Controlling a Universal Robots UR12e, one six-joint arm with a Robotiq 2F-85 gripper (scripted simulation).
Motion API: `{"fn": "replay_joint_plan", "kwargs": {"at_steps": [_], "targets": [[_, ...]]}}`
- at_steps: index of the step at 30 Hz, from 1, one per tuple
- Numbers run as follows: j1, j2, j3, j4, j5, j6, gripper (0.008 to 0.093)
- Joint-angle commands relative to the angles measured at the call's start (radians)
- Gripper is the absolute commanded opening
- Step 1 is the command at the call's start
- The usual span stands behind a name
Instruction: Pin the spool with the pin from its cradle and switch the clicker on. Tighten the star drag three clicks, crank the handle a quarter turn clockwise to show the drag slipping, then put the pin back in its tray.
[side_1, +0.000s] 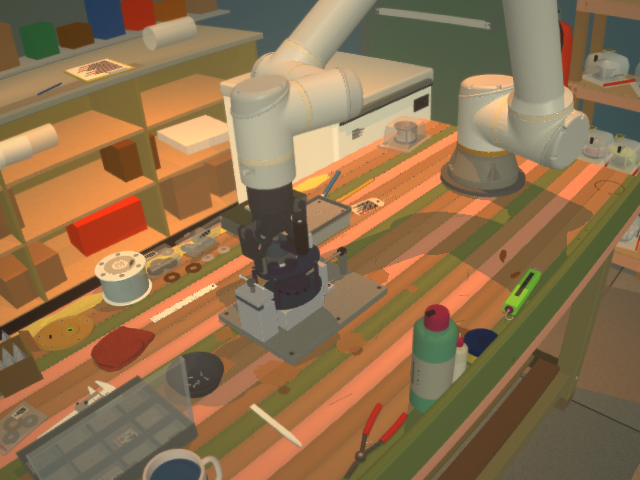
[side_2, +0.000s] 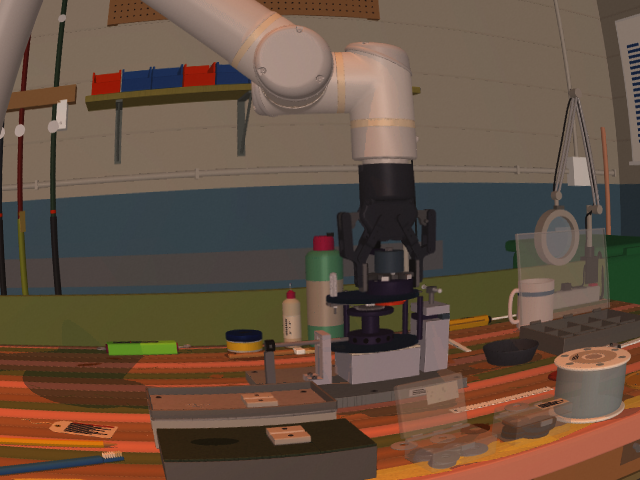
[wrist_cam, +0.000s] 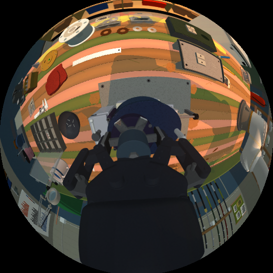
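My gripper (side_2: 389, 279) (wrist_cam: 133, 141) (side_1: 279, 263) points straight down over the reel fixture on its grey base plate (side_1: 305, 318). The star drag (wrist_cam: 130, 127) (side_2: 389, 276), a grey star-shaped wheel under a dark round cap, is clamped between the fingers. Below it sit the dark reel disc (side_2: 372, 298) and the spool (side_2: 373, 323). A pin with a dark knob (wrist_cam: 189, 115) (side_2: 289, 345) runs sideways from the reel over the plate. A small lever (wrist_cam: 94, 130) stands on the grey block beside the reel. The crank handle is not clear to me.
A grey lidded tray (side_1: 326, 217) and a dark box (side_2: 269, 447) lie behind the fixture. A green bottle (side_1: 433, 356), a line spool (side_1: 123, 276), a red cloth (side_1: 121, 347), a black dish (side_1: 196, 373) and red pliers (side_1: 375, 431) are spread over the bench.
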Motion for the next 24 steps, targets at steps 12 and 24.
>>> {"fn": "replay_joint_plan", "kwargs": {"at_steps": [12, 24], "targets": [[0.000, 0.000, -0.001, 0.000, 0.000, 0.000, 0.0080], [0.000, -0.001, -0.001, 0.000, 0.000, 0.000, 0.0155]]}}
